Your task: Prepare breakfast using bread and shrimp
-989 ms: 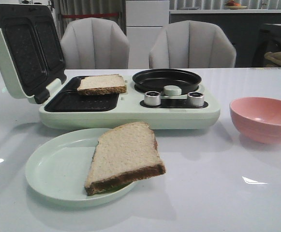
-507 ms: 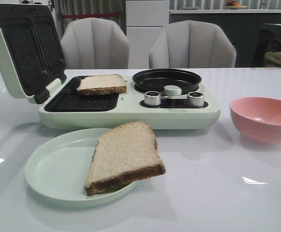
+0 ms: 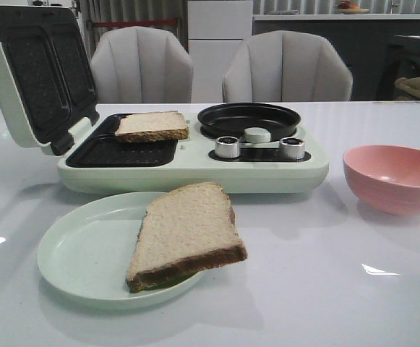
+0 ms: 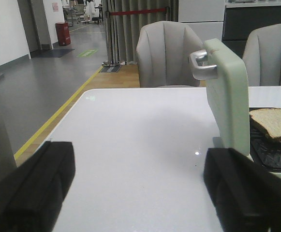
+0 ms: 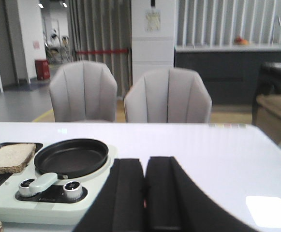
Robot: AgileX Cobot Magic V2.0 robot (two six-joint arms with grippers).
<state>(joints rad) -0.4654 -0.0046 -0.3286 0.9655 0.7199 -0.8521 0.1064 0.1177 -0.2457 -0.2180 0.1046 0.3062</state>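
One bread slice (image 3: 186, 234) lies on the pale green plate (image 3: 72, 253), overhanging its right rim. The other bread slice (image 3: 152, 125) rests on the open sandwich maker's dark griddle (image 3: 116, 152); the left wrist view shows it as well (image 4: 274, 123). The shrimp is hidden. My left gripper (image 4: 138, 193) is open over bare table left of the raised lid (image 4: 227, 96), holding nothing. My right gripper (image 5: 145, 193) is shut near the maker's right end; a thin pink sliver shows in the slit between its pads. Neither gripper appears in the front view.
The pale green sandwich maker (image 3: 195, 170) has a round black pan (image 3: 249, 119) and two knobs (image 3: 228, 147). A pink bowl (image 3: 394, 177) stands on the table to its right. Two grey chairs (image 3: 143, 65) stand behind the white table.
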